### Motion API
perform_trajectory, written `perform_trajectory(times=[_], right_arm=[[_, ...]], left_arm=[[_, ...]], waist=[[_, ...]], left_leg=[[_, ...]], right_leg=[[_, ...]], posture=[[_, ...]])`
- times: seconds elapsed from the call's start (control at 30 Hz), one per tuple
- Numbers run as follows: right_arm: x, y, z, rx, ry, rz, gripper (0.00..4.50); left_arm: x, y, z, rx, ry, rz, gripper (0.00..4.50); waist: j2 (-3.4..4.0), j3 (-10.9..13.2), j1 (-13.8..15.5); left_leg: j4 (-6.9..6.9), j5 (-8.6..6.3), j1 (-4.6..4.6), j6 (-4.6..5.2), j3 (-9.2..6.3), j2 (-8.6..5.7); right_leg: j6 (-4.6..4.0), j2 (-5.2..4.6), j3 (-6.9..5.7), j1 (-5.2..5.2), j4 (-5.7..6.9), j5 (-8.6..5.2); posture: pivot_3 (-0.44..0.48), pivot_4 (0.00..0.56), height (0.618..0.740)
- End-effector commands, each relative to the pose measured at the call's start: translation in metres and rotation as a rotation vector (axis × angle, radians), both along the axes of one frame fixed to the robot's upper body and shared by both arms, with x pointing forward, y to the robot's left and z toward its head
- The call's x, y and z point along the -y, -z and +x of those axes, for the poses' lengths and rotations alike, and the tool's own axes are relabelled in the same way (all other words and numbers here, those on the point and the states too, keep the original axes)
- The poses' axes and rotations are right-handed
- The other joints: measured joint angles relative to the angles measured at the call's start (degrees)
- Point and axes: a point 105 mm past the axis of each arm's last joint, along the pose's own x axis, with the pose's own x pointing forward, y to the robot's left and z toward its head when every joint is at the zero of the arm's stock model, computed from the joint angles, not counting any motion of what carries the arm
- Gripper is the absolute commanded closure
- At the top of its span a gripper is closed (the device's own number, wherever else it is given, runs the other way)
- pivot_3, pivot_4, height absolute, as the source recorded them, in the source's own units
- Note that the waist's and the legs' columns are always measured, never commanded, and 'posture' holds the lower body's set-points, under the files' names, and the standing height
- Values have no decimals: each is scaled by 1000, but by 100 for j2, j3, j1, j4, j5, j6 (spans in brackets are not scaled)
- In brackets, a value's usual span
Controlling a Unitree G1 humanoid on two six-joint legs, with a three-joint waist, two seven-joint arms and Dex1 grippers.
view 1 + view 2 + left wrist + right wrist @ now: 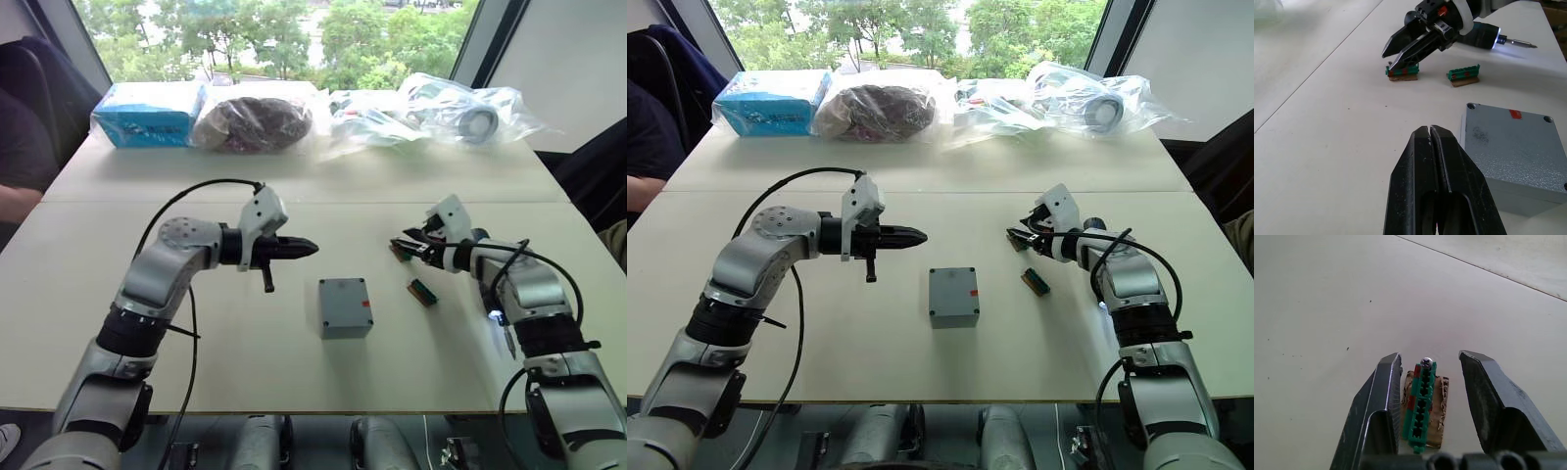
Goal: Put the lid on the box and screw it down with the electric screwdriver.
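Observation:
The grey box [345, 306] stands mid-table with a closed top face, corner holes and a small red mark. I cannot tell the lid apart from the box. My left gripper [306, 248] hovers shut and empty, up and to the left of the box. My right gripper [1430, 357] is open, its fingers either side of a green connector strip [1421, 404] on a cardboard scrap. The electric screwdriver [1484, 36] lies on the table by my right forearm, its tip light [495, 316] on and its bit pointing at the table's near edge.
A second green connector strip [422, 292] lies right of the box. Along the table's far edge sit a blue package [152, 113], a dark bagged bundle [255, 122] and clear plastic bags [431, 108]. A person's arm [15, 201] shows at the far left.

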Motion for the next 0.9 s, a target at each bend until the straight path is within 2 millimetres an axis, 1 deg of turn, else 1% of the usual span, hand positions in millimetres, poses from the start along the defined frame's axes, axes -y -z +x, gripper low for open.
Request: perform_trajectory(times=[0.03,0.1,0.2,0.3,0.47,0.53,0.7,0.9], right_arm=[[1,-18,5,60,-1,8,2527],[0,-15,4,54,-6,5,2527],[-2,-14,4,58,-9,3,3295],[-3,-15,5,63,-3,13,4436],[-4,-14,4,61,-11,9,4436],[-5,-17,2,80,-20,2,4436],[-4,-29,-2,145,-41,-18,4436],[-6,-53,-10,256,-85,-53,4436]], left_arm=[[5,-8,-4,36,26,-15,4500],[5,-8,-4,35,27,-14,4500],[5,-7,-4,33,27,-13,4500],[5,-7,-4,32,27,-12,4500],[4,-5,-5,27,26,-10,4500],[3,-5,-5,26,24,-10,4500],[2,-4,-5,23,22,-10,4500],[2,-3,-4,16,25,-11,4500]], waist=[[0,0,-3],[0,0,-6],[0,0,-9],[0,0,-8],[0,0,-5],[0,0,-5],[0,0,-6],[0,0,-1]], left_leg=[[0,0,0,0,0,0],[0,0,0,0,0,0],[0,0,0,0,0,0],[0,0,0,0,0,0],[0,0,0,0,0,0],[0,0,0,0,0,0],[0,0,0,0,0,0],[0,0,0,0,-1,0]], right_leg=[[0,0,0,0,0,0],[0,0,0,0,0,0],[0,0,0,0,0,0],[0,0,0,0,0,0],[0,0,0,0,0,0],[0,0,0,0,0,0],[0,0,0,0,0,0],[0,0,0,0,0,0]], posture=[[0,150,740],[0,150,740],[0,150,740],[0,150,740],[0,150,740],[0,150,740],[0,150,740],[0,150,740]])
